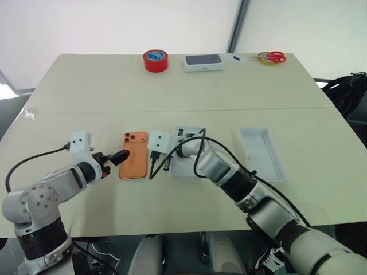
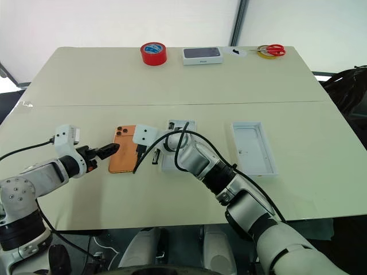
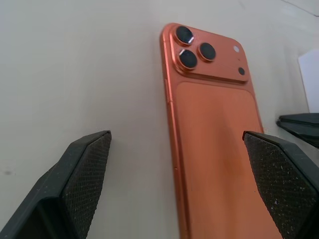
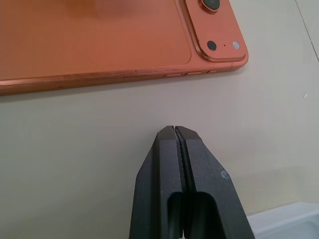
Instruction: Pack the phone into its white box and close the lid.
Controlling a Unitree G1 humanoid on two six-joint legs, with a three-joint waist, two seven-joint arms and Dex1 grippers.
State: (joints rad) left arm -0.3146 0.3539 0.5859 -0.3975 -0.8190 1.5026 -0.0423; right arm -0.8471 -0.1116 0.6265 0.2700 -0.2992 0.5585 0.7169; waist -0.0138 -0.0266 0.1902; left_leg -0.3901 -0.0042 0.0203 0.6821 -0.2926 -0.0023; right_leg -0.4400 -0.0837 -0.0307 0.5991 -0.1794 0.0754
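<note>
Here the phone lies camera-side up on the tabletop, long axis pointing away from the robot, between the left gripper with jaws spread at its left edge and the right gripper with jaws pressed together just beside its right edge.

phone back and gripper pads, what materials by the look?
Phone: likely anodised metal or frosted glass; matte orange back with soft sheen, glossy dark lenses. Left gripper pads: probably rubber; black, finely dimpled grip texture. Right gripper looks the same, smoother outside.
</note>
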